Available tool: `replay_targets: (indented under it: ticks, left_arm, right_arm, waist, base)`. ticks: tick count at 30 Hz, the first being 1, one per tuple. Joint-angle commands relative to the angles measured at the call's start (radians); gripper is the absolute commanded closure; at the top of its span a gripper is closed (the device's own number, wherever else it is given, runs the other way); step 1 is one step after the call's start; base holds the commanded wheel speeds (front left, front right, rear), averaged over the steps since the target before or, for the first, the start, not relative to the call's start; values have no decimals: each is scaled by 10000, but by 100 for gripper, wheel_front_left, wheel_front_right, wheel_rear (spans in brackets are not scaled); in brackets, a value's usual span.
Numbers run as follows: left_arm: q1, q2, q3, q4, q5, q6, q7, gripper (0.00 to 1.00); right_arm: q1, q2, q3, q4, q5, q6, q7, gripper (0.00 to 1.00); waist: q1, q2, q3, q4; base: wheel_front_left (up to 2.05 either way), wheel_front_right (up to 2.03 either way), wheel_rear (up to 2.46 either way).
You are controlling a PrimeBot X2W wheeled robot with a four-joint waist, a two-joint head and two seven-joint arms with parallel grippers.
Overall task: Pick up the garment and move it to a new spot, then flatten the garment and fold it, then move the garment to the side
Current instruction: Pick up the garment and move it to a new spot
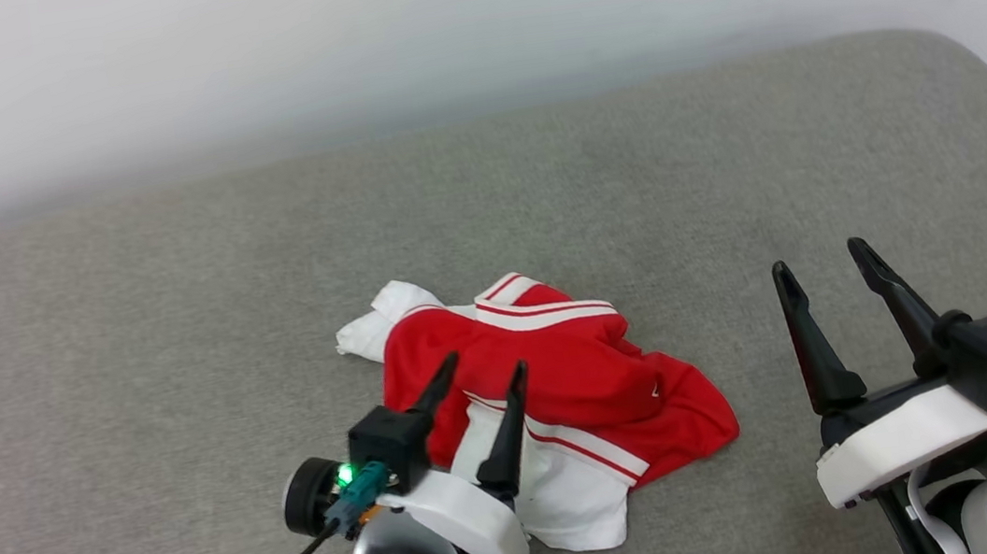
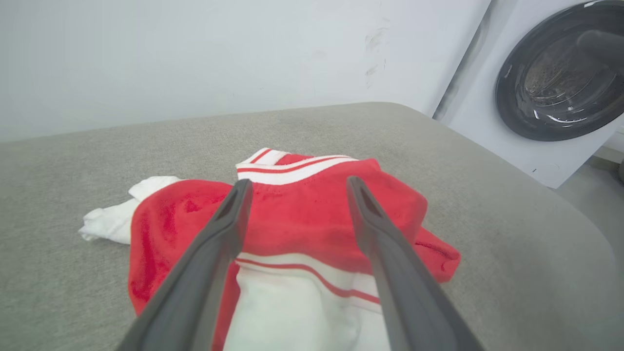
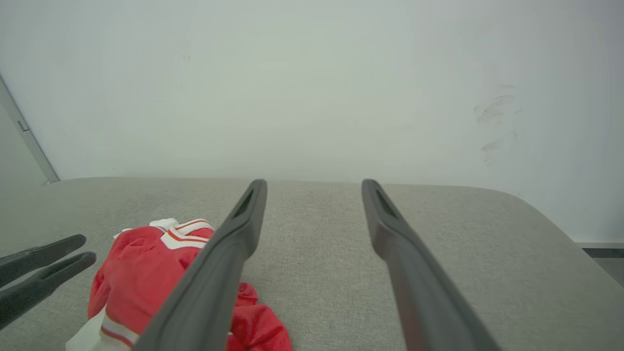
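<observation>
1. Red jersey cloth with white sleeves: the garment (image 1: 562,372) lies in a crumpled heap on the grey padded surface (image 1: 139,377), around the middle and nearer its front edge than its far one.
2. The left gripper (image 1: 485,363) hangs over the heap's near side, fingers spread, gripping nothing.
3. The right gripper (image 1: 819,257) is likewise released, over bare padding toward the right edge.
4. Progress, as I judge it: flattening, folding and the move aside are all left. Whether this spot is already the new one I cannot tell.
5. Count: one garment, two grippers, and one washing machine (image 2: 560,73) beyond the far right corner, its door possibly shut.
</observation>
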State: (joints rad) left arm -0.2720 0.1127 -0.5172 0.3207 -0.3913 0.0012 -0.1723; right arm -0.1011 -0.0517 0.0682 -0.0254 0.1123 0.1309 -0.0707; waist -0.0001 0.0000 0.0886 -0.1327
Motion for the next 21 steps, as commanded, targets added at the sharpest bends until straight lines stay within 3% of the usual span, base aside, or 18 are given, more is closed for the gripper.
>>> replay_targets:
  ticks: [1,9,16,21]
  left_arm:
    - [-12,0,172,-133,22,152,-233,0]
    - [329,438,1237,-758,-28,963,-775,0]
    - [1429,1391,2178,-1370,-102,1598,-805,0]
    - [2069,1778,2408,-1769,-214,1761,-634,0]
  right_arm:
    - [176,25,-53,32,-107,-3,42,0]
    - [523,25,-203,-120,-229,-3,326,0]
    - [940,24,-486,-253,-289,-3,545,0]
    - [1243,24,-557,-329,-249,-3,629,0]
  waist:
    - [1,0,-363,297]
    - [1,0,-867,781]
    - [1,0,-1047,781]
    - [1,0,-1111,727]
  base:
    - [0,0,0]
    - [0,0,0]
    - [0,0,0]
    - [0,0,0]
